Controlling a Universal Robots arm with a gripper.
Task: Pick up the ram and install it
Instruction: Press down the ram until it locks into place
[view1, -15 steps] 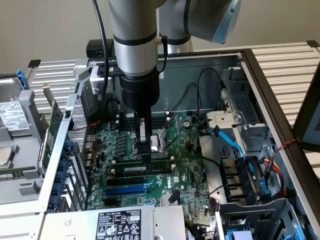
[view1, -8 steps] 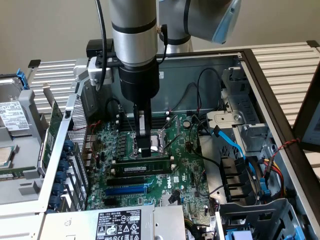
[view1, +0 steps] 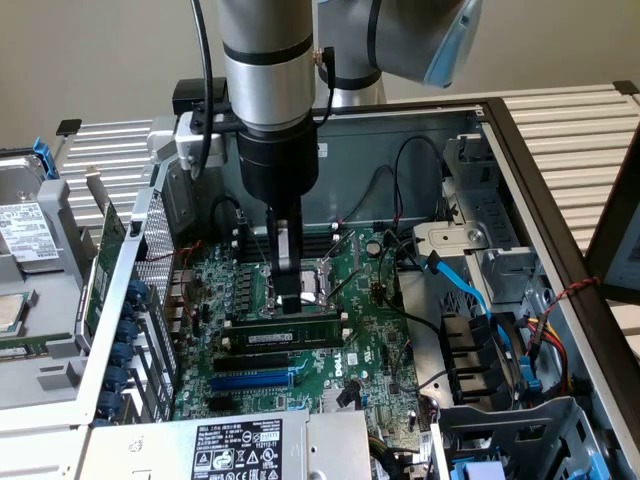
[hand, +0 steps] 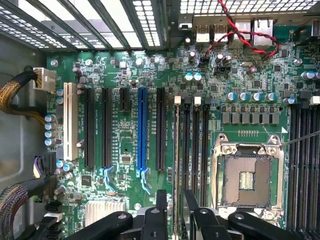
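From my remote station I see the open computer case (view1: 560, 190) lying on its side, the green motherboard (view1: 370, 340) facing up. The arm (view1: 268, 60) comes straight down over the board, and the gripper (view1: 288, 290) hangs just above the bank of memory slots (view1: 285, 345). The ram (view1: 282, 330) stands on its long edge in one of those slots, directly below the fingertips (a small white label shows on its side). In the exterior view the black finger (view1: 287, 255) reaches down to the stick's top edge; I cannot tell whether it actually touches. In the wrist view the ram (hand: 176, 165) appears edge-on as a thin pale line running along its slot toward the gap between the two fingers (hand: 161, 205). The fingers stand partly apart, one on either side of the stick; whether they press on it I cannot tell. Beside the slots lies the empty processor socket (hand: 246, 177) with its metal frame. A blue expansion slot (hand: 142, 130) runs parallel, flanked by black ones. A red and black twisted wire (hand: 240, 35) crosses the board near the rear ports.
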